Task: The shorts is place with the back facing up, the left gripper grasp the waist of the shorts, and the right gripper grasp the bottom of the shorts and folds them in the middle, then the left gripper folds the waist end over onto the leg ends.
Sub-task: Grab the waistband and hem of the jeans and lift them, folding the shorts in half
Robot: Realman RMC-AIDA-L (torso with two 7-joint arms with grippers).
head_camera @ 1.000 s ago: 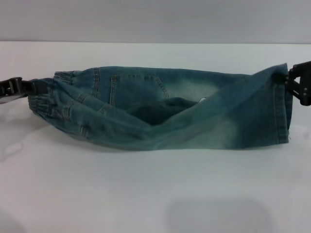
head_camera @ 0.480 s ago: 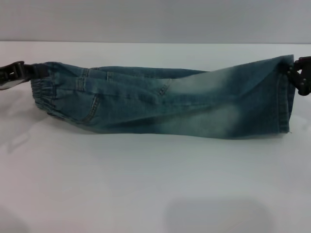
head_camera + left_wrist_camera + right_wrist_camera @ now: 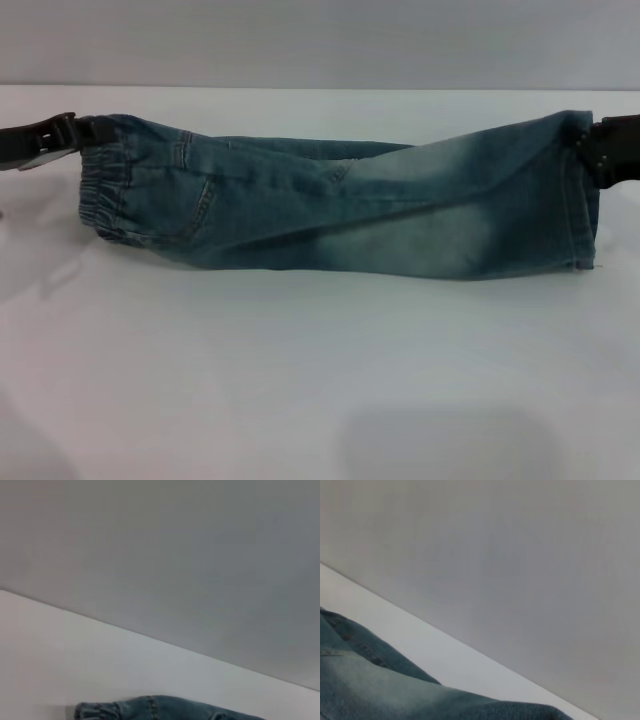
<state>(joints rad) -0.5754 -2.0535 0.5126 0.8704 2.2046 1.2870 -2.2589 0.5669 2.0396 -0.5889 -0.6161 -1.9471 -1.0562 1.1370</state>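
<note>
The left gripper (image 3: 85, 130), upper left, pinches the waist of the shorts (image 3: 103, 190); the right gripper (image 3: 590, 150), far right, clamps the bottom of the shorts (image 3: 580, 210), keeping the lengthwise fold taut.

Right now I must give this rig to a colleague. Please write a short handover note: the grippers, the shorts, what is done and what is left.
Left gripper: shut on the waist of the shorts, at the table's left.
Right gripper: shut on the leg ends, at the right.
The denim shorts lie stretched across the white table, legs folded one over the other.
Done: the fold in the middle.
Left: release, then the left gripper carries the waist end over onto the leg ends.
</note>
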